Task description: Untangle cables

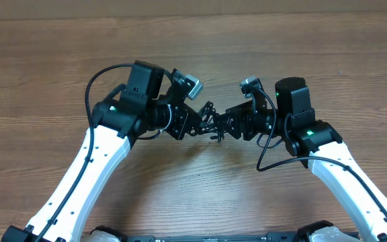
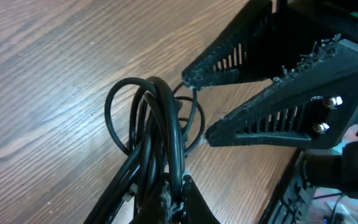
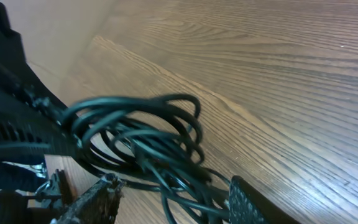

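While my left tool (image 2: 157, 208) is clamping the cables (image 2: 166, 118) and my right tool (image 2: 199, 106) is gaping open, I'm finding nothing untangled yet.

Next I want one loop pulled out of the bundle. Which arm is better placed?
Right. The left gripper is shut on the cables, anchoring the bundle. The right gripper is open with loose loops between its jaws, so it could probably close and draw one out.

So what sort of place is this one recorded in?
Probably a robotics lab bench: a wood-grain table, a white left arm and right arm, and tangled thin black cables between them.
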`<state>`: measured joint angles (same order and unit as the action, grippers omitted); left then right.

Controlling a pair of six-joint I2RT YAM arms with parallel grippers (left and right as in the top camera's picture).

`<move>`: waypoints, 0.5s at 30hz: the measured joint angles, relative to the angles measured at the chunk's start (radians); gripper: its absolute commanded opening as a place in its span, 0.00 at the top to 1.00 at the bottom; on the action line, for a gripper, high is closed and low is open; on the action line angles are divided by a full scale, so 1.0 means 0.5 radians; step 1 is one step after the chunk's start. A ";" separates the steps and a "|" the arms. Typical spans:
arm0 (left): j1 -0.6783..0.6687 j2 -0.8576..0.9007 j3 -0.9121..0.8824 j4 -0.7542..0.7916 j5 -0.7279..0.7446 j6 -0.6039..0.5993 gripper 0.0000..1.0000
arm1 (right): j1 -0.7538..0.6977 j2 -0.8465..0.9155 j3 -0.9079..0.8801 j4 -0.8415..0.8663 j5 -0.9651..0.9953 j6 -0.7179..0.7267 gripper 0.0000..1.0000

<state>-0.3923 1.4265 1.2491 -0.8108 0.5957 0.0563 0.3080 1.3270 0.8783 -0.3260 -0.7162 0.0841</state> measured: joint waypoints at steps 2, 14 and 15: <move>-0.008 0.002 0.000 0.019 0.026 0.001 0.96 | 0.001 0.001 0.001 0.002 -0.011 0.000 0.46; -0.011 0.002 0.000 0.172 0.232 0.005 0.96 | 0.001 0.000 0.000 -0.035 -0.025 -0.011 0.46; -0.011 0.002 0.000 0.171 0.237 0.005 0.96 | 0.001 0.000 0.000 -0.034 -0.024 -0.006 0.44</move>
<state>-0.3981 1.4273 1.2491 -0.7254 0.7143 0.0589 0.3084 1.3270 0.8783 -0.3431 -0.7280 0.0811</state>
